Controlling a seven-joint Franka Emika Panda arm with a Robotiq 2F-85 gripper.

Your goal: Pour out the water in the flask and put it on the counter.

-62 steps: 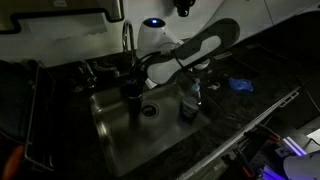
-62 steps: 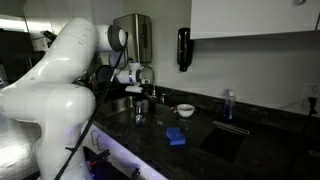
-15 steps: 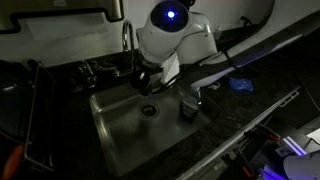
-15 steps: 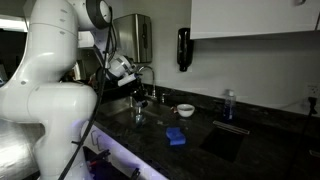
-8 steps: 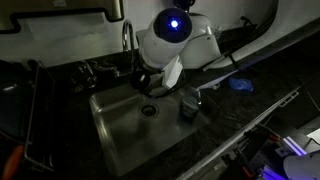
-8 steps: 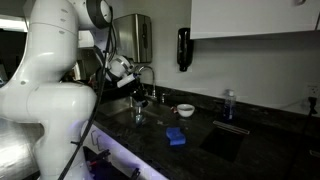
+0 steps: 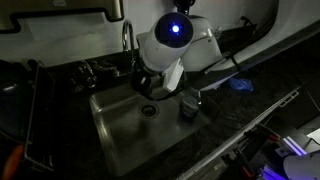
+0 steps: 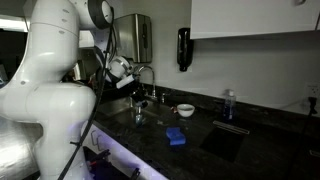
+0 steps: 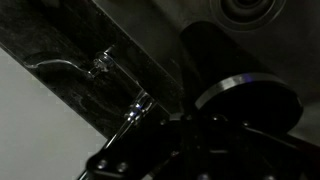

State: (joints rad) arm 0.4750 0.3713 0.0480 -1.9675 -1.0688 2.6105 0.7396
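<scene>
The dark flask (image 7: 145, 88) hangs tilted over the steel sink (image 7: 118, 140), off the basin floor, near the faucet. My gripper (image 7: 152, 78) is shut on it. In the wrist view the flask (image 9: 215, 55) fills the right side, with its shiny rim low in the picture and the sink drain (image 9: 245, 8) above it. My fingers (image 9: 190, 140) are dark and hard to make out there. In an exterior view my gripper (image 8: 122, 72) is above the sink. The black stone counter (image 7: 245, 112) (image 8: 205, 128) surrounds the sink.
A clear bottle (image 7: 188, 103) stands in the sink at its right side. The faucet (image 7: 127, 40) (image 9: 100, 66) rises behind my gripper. On the counter are a white bowl (image 8: 185, 109), a blue sponge (image 8: 176, 136) and another bottle (image 8: 229, 103).
Since four seconds ago the flask has been lifted off the sink floor and tilted, and the arm has risen. In the last second the wrist has only shifted slightly.
</scene>
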